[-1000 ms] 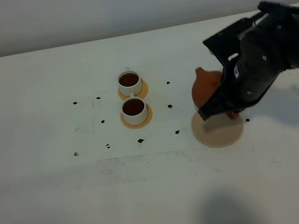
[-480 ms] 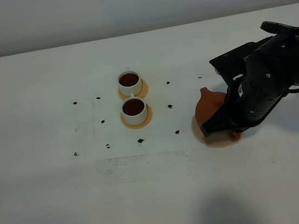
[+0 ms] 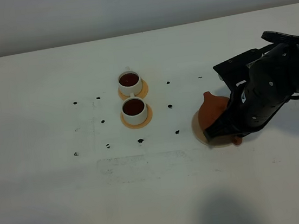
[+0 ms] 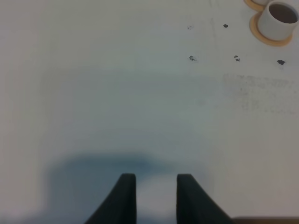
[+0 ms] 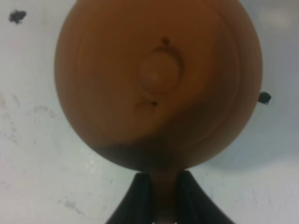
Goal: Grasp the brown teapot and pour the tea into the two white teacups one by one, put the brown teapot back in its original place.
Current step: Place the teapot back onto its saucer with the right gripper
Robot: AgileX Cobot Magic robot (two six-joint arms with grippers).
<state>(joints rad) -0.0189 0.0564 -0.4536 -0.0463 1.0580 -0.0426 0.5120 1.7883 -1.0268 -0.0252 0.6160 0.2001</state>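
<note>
The brown teapot sits low on the pale coaster, its original place, spout pointing toward the back; I cannot tell if it rests fully on the disc. My right gripper is shut on the teapot's handle, and the knobbed lid fills the right wrist view. The two white teacups stand on orange-tan discs left of the pot, each holding dark tea. My left gripper hovers over bare table with nothing between its fingers; one teacup shows far off in its view.
Small black marks dot the white table around the cups and the coaster. The bulky right arm hangs over the right side of the table and hides the pot's far half. A grey wall runs along the back edge.
The right arm has come down and slightly toward the front, lowering the teapot from above the coaster onto it. The cups and the left gripper have not moved.
</note>
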